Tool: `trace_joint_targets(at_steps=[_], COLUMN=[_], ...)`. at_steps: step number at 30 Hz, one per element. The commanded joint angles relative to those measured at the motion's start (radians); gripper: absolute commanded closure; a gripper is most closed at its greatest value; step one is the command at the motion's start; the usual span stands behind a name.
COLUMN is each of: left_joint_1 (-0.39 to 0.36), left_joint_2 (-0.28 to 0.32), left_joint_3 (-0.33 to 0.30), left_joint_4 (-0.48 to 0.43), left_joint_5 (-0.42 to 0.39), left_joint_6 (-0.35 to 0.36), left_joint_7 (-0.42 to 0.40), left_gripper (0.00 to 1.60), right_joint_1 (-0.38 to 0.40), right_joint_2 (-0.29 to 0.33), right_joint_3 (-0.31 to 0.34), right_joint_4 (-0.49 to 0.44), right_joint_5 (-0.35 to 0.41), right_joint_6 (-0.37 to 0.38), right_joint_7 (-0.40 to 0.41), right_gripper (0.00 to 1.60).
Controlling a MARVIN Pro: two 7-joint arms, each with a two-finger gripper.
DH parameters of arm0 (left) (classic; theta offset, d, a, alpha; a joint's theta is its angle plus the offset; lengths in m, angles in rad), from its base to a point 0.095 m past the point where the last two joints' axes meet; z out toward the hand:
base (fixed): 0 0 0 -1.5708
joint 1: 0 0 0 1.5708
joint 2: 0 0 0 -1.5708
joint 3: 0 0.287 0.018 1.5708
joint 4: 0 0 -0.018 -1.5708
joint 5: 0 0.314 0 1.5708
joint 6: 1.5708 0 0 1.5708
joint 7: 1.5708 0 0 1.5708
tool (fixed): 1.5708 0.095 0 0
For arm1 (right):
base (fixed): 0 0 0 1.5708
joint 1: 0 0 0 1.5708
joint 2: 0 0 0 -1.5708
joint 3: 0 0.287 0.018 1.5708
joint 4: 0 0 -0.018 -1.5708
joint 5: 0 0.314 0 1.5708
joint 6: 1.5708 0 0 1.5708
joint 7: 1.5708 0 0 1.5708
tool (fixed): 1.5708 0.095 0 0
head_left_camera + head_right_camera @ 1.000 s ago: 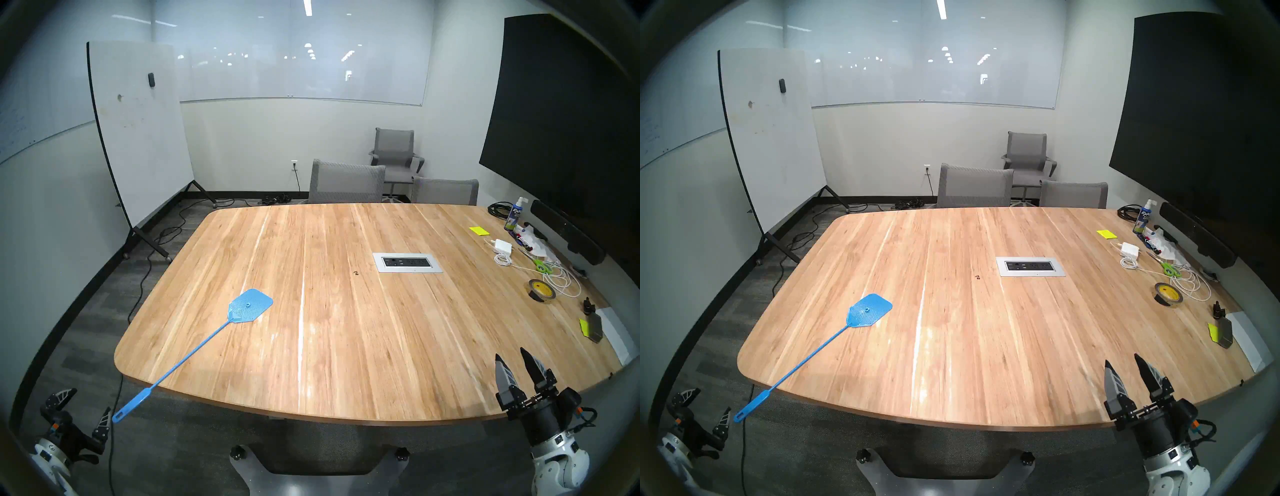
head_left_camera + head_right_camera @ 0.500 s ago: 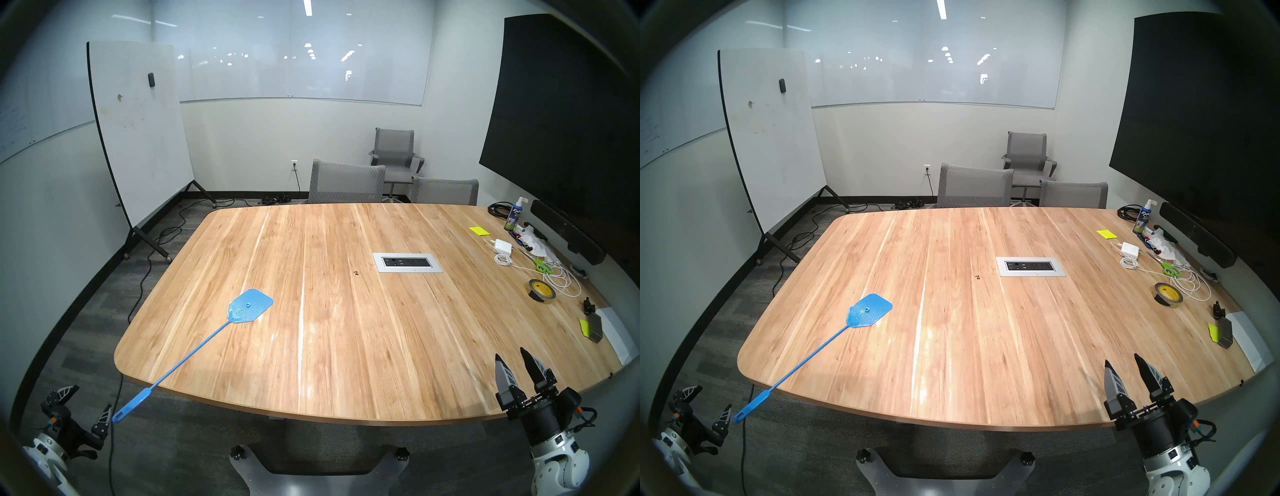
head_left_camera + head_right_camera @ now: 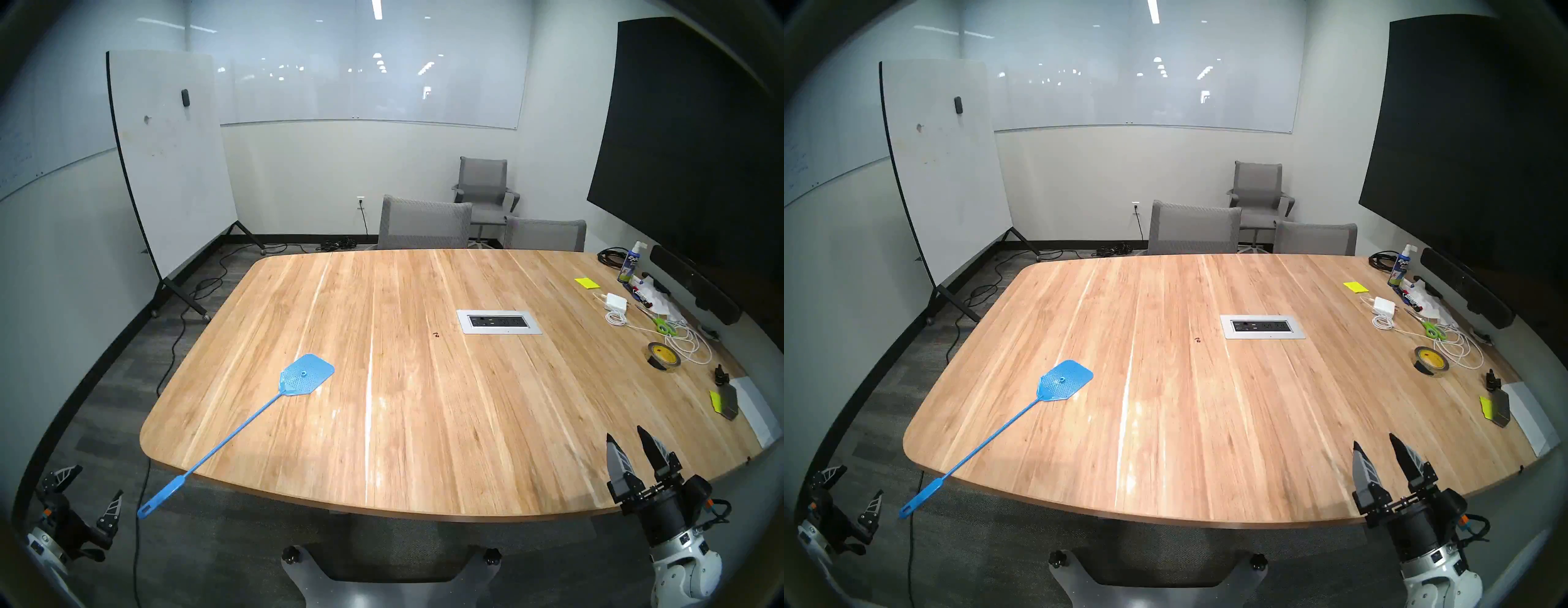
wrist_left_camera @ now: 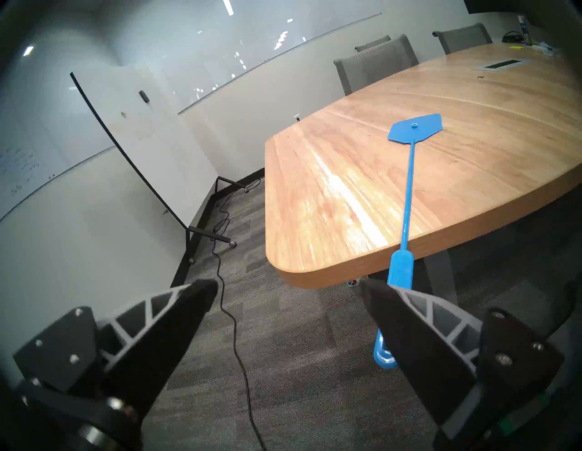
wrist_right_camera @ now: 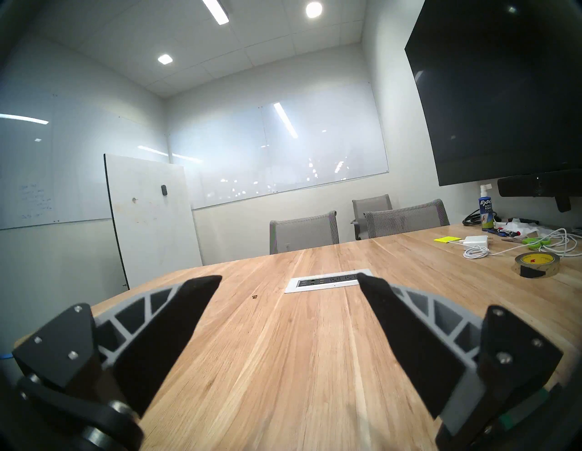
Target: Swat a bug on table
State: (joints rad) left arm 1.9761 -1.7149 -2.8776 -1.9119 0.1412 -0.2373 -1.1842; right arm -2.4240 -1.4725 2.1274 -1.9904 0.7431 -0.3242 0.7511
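Note:
The bug (image 3: 435,335) (image 3: 1197,339) (image 5: 254,296) is a tiny dark speck on the light wood table (image 3: 424,424), just left of the grey outlet panel (image 3: 499,322). A blue fly swatter (image 3: 306,375) (image 4: 415,128) lies on the table's left part, and its handle end (image 3: 148,507) sticks out past the near edge. My left gripper (image 3: 99,479) (image 4: 288,283) is open above table height, just left of that handle end and holding nothing. My right gripper (image 3: 625,437) (image 5: 289,278) is open over the near right of the table, empty.
Along the table's right side lie a tape roll (image 3: 663,358), white cables with a charger (image 3: 616,302), green scissors (image 3: 664,326), sticky notes (image 3: 586,282), a spray bottle (image 3: 631,262) and a black knob (image 3: 720,375). Grey chairs (image 3: 424,223) stand behind; a whiteboard (image 3: 169,161) stands left.
My left gripper has drifted left and slightly away from the swatter's handle end. The swatter, the bug and the right gripper have stayed put.

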Motion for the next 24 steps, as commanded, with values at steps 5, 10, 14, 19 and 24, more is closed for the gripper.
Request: trace_joint_targets(at_steps=[5, 10, 14, 19, 24], left_joint_1=[-0.048, -0.087, -0.110, -0.140, -0.175], left_joint_2=[0.135, 0.192, 0.224, 0.271, 0.326], left_joint_3=[-0.002, -0.002, -0.002, -0.002, -0.002], left_joint_4=[0.099, 0.140, 0.155, 0.190, 0.261], left_joint_5=[0.082, 0.170, 0.217, 0.265, 0.327], left_joint_6=[0.036, 0.049, 0.064, 0.082, 0.078], left_joint_7=[0.094, 0.163, 0.226, 0.269, 0.303], left_gripper=[0.00, 0.00, 0.00, 0.00, 0.00], right_joint_1=[0.003, 0.004, 0.004, 0.005, 0.005], right_joint_2=[0.001, 0.002, 0.001, 0.001, 0.000], right_joint_3=[0.000, 0.000, 0.000, 0.000, 0.000], right_joint_4=[-0.016, -0.015, -0.014, -0.014, -0.015], right_joint_5=[0.000, 0.000, 0.000, 0.000, 0.000], right_joint_6=[-0.002, -0.002, -0.002, -0.002, -0.002], right_joint_7=[0.003, 0.004, 0.004, 0.005, 0.006], right_gripper=[0.00, 0.00, 0.00, 0.00, 0.00])
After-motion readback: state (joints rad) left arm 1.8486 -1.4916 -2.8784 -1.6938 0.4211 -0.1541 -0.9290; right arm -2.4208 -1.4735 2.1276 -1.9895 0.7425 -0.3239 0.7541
